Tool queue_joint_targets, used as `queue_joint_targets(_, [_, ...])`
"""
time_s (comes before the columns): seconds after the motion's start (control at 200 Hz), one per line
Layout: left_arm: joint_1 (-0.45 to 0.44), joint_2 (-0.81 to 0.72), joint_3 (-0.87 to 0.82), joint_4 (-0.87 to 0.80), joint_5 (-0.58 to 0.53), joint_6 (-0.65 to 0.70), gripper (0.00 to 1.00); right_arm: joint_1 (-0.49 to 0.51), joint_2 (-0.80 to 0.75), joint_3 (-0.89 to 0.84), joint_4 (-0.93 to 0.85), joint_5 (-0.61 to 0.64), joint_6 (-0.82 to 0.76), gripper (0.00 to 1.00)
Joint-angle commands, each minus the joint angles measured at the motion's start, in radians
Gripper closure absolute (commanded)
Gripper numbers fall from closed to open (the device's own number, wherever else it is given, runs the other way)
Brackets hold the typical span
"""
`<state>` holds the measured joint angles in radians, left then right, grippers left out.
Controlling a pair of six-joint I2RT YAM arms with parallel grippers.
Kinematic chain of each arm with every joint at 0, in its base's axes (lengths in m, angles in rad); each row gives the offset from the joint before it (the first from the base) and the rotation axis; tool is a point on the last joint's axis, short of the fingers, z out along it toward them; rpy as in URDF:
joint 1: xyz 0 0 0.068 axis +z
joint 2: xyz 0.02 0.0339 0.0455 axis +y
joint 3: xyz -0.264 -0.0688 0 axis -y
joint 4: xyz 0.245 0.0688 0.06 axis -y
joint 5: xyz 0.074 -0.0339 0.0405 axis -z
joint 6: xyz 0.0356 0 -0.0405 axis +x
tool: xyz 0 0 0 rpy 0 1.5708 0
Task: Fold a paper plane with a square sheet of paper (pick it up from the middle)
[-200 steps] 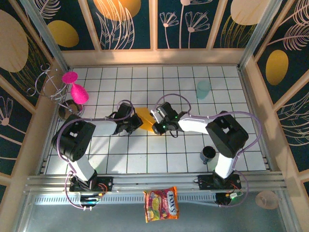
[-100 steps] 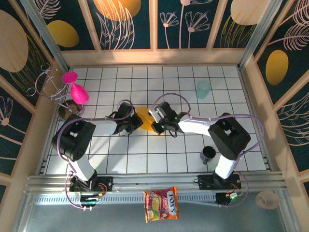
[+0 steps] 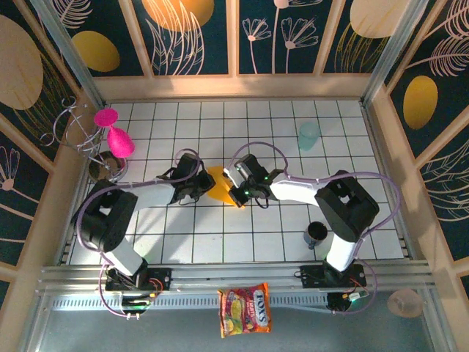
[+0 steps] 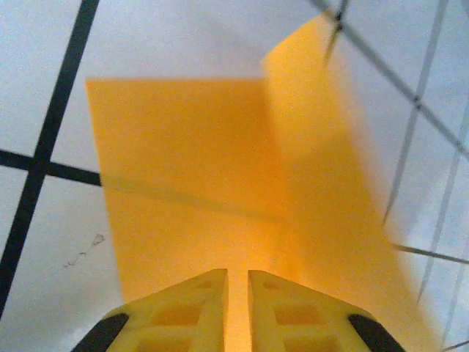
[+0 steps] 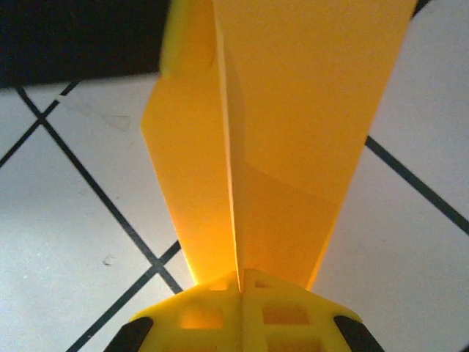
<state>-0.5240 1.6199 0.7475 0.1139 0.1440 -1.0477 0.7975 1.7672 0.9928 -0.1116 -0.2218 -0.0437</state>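
Observation:
The square sheet of paper (image 3: 218,183) is orange-yellow and partly folded, lying mid-table between my two grippers. My left gripper (image 3: 203,185) is at its left edge. In the left wrist view the sheet (image 4: 190,161) lies flat with its right flap raised, and the left gripper (image 4: 237,273) stands over its near edge with the jaws a narrow slit apart. My right gripper (image 3: 234,192) is at the sheet's right side. In the right wrist view that gripper (image 5: 239,273) is shut on the raised centre crease of the paper (image 5: 293,110), whose two flaps slope away on either side.
A teal cup (image 3: 308,135) stands at the back right and a dark cup (image 3: 316,233) near the right arm's base. Pink glasses (image 3: 117,139) and a wire rack (image 3: 73,125) are at the left. A snack packet (image 3: 245,310) lies beyond the near rail.
My right gripper has closed onto the paper's crease. The left arm has risen a little and its jaws have eased apart slightly. The paper's near tip now points further toward the front.

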Motion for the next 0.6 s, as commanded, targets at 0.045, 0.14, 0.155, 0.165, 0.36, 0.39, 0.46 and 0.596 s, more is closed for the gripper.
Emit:
queue_joint_targets(0.045, [-0.002,-0.106,-0.053,-0.027,-0.116,-0.013,0.82,-0.052,0.055,0.063,-0.059,-0.16,0.047,0.96])
queue_joint_targets(0.14, [-0.003,-0.133,-0.089,0.015,-0.099,-0.02,0.81,-0.078,0.085,0.076,-0.065,-0.248,0.072,0.96])
queue_joint_targets(0.155, [-0.003,-0.136,-0.094,0.021,-0.095,-0.021,0.81,-0.081,0.089,0.078,-0.066,-0.261,0.076,0.96])
queue_joint_targets(0.165, [-0.004,-0.137,-0.096,0.027,-0.091,-0.021,0.81,-0.084,0.093,0.079,-0.065,-0.27,0.079,0.95])
queue_joint_targets(0.36, [-0.003,-0.149,-0.138,0.131,-0.024,-0.027,0.78,-0.135,0.133,0.082,-0.026,-0.443,0.134,0.95])
queue_joint_targets(0.39, [-0.004,-0.146,-0.141,0.142,-0.014,-0.026,0.78,-0.142,0.135,0.08,-0.017,-0.47,0.141,0.95])
queue_joint_targets(0.46, [-0.003,-0.133,-0.145,0.174,0.017,-0.025,0.77,-0.161,0.14,0.079,0.005,-0.521,0.168,0.95])
queue_joint_targets(0.596, [-0.003,-0.112,-0.158,0.238,0.06,-0.025,0.75,-0.191,0.161,0.079,0.044,-0.605,0.231,0.96])
